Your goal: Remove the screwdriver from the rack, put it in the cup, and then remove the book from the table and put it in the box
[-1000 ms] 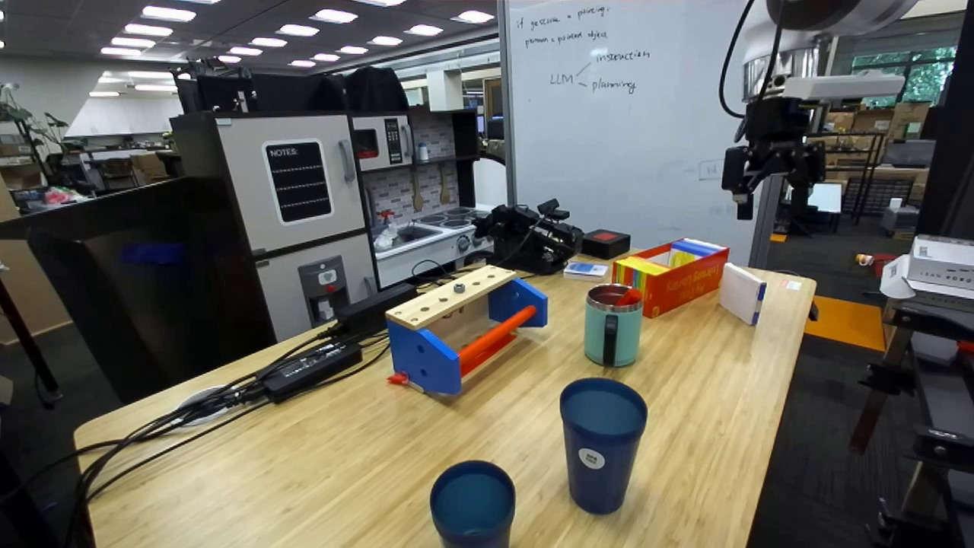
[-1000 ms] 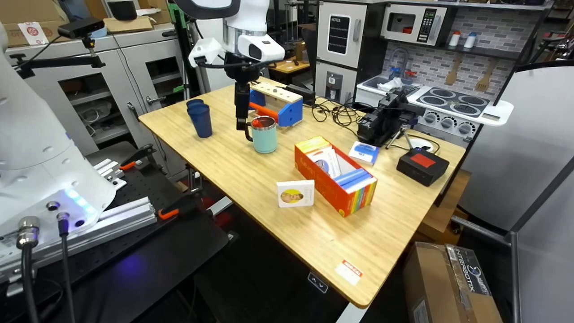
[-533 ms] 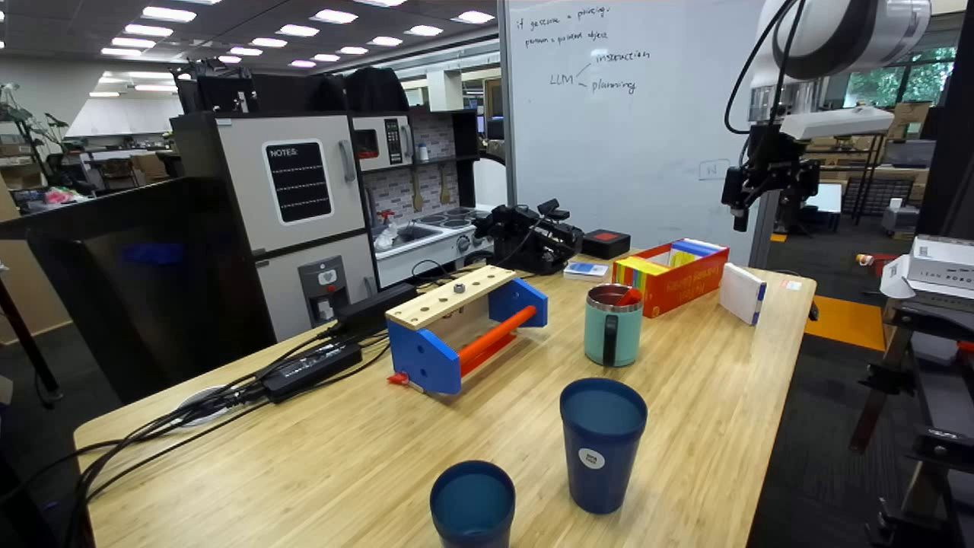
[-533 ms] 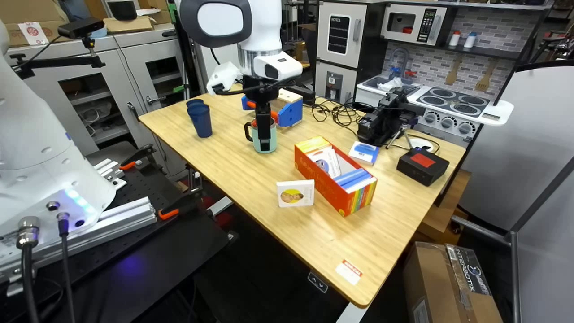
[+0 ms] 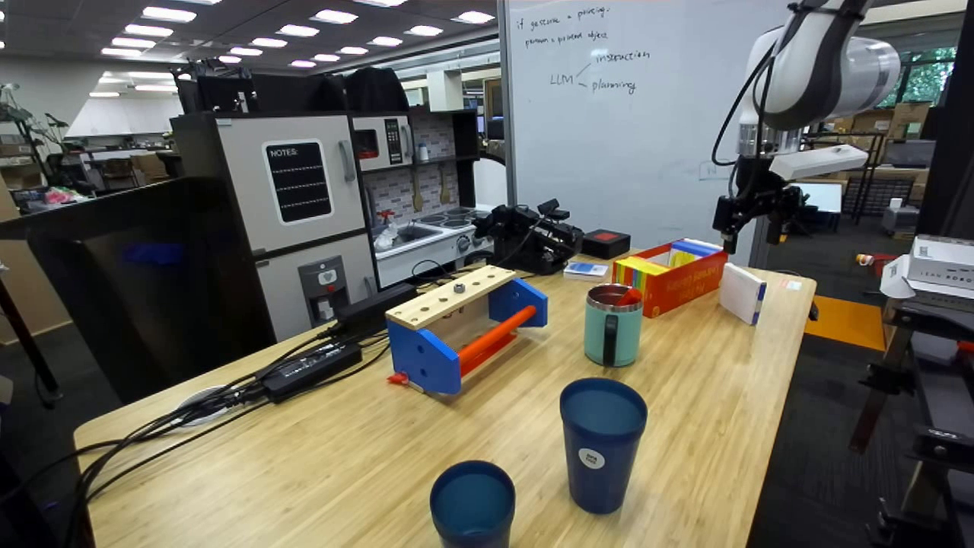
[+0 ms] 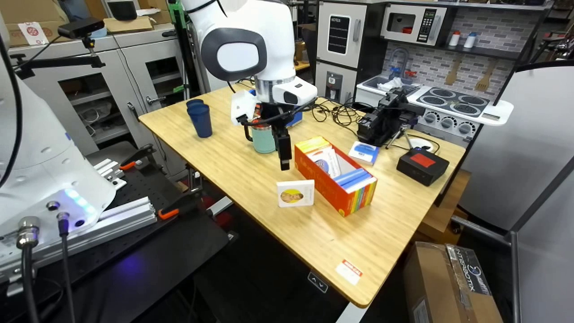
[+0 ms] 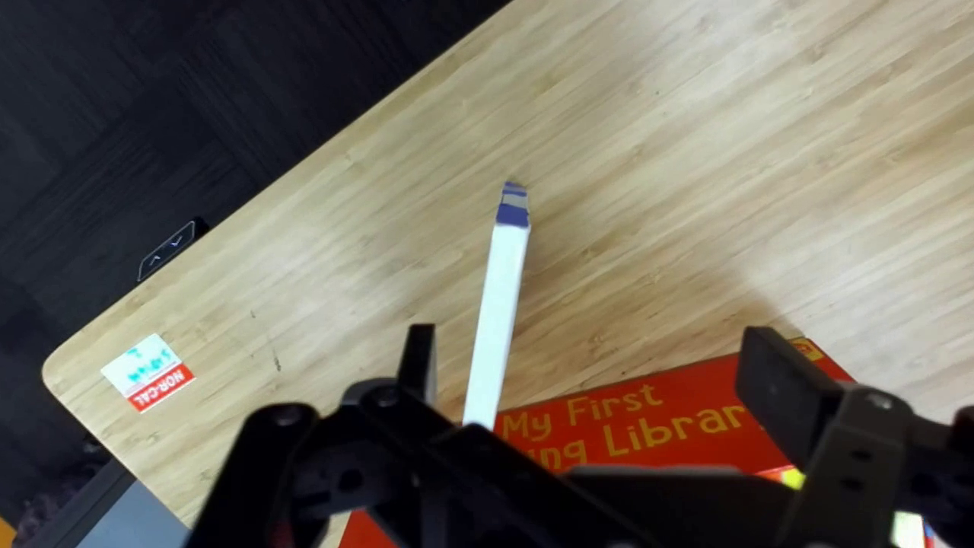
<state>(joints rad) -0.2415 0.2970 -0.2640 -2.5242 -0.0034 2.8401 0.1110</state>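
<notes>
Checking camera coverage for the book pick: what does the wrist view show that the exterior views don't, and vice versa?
Wrist view only: a near-overhead look along the long white upper edge of the book.
Exterior views only: the cup, the rack, the two dark blue cups and the robot arm.
Shared: the book itself, the box, the gripper, the table and the sticker on it.

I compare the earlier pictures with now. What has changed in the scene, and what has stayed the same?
The end effector came lower and moved toward the book and box, crossing in front of the cup in an exterior view. Nothing was visibly taken hold of or let go; the jaws stand open. The book, box, cup, the screwdriver in it and the rack stayed in place.
</notes>
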